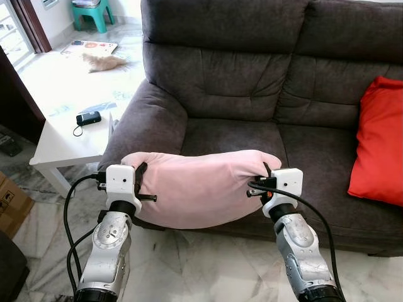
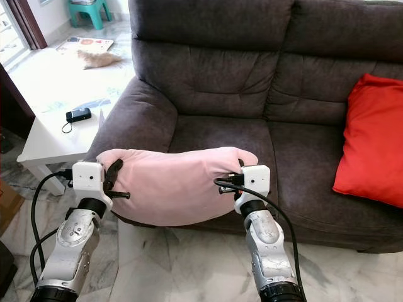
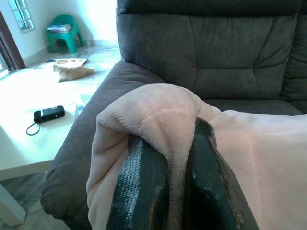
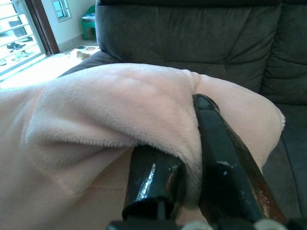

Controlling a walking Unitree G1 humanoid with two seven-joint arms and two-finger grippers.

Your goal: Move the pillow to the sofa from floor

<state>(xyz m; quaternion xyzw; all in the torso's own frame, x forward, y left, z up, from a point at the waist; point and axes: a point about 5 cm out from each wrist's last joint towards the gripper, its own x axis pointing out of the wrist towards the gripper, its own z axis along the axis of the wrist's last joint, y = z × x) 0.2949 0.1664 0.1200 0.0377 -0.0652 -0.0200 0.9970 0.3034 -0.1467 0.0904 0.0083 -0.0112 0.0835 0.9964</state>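
1. Left eye view: the pink pillow (image 1: 198, 189) hangs stretched between the two arms, in front of the dark grey sofa (image 1: 252, 82) and level with the front edge of its seat; the left claw (image 1: 140, 175) is clamped on the pillow's left end; the right claw (image 1: 267, 171) is clamped on its right end; the pillow is off the marble floor (image 1: 189, 264), its middle sagging a little below the claws; a red cushion (image 1: 381, 141) leans against the sofa's back at the right; left of the sofa arm stands a white tabletop (image 1: 63, 138) with a small black device (image 1: 88, 117) and its cord on it.

2. Right eye view: the same scene; farther back on the floor lie a furry tan thing (image 2: 99, 59) and a flat printed sheet (image 2: 85, 44); a green stool (image 2: 88, 11) stands beyond them.

3. Left wrist view: the two black fingers (image 3: 139, 187) are closed on a fold of the pillow's plush fabric, which bunches over and between them; behind the fold are the sofa's arm and seat; the tabletop with the black device is off to the side.

4. Right wrist view: the black fingers (image 4: 225, 167) pinch a bunched corner of the pillow; the pink fabric spreads away from them across the sofa's front; the sofa's back cushions rise behind.
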